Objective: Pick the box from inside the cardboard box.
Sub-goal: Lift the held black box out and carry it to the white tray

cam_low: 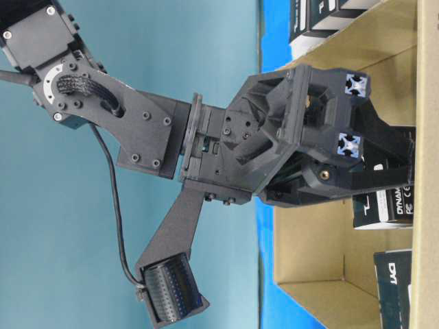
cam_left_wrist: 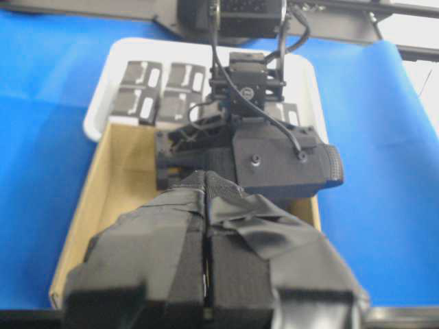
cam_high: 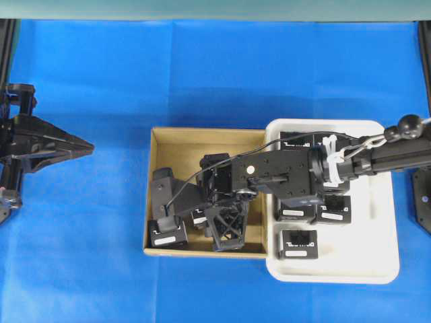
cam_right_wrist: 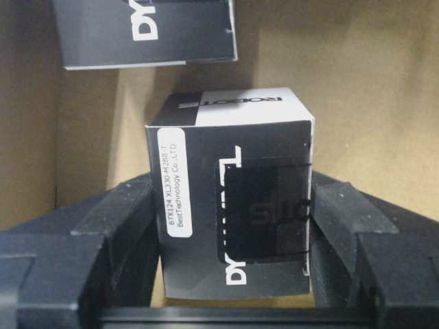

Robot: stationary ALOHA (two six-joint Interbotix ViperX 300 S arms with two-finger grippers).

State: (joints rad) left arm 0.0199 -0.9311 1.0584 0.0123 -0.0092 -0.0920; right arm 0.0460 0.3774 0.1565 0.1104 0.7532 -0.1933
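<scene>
Where fingers flank box (cam_right_wrist: 233, 199), right hand (cam_right_wrist: 230, 274), part-open

The overhead view looks straight down from well above, taking in the blue surface (cam_high: 101, 81), the whole cardboard box (cam_high: 202, 138) and the white tray (cam_high: 387, 235) beside it. The table-level view sits very close to the right arm, its picture turned on its side, and shares a good part of the inside of the cardboard box (cam_low: 309, 247). The left wrist view faces forward along its own arm from a distance, showing the same cardboard box (cam_left_wrist: 116, 171) and tray (cam_left_wrist: 103, 96) end-on. The right wrist view looks from inside the cardboard box (cam_right_wrist: 384, 89), very near one box (cam_right_wrist: 233, 199).
</scene>
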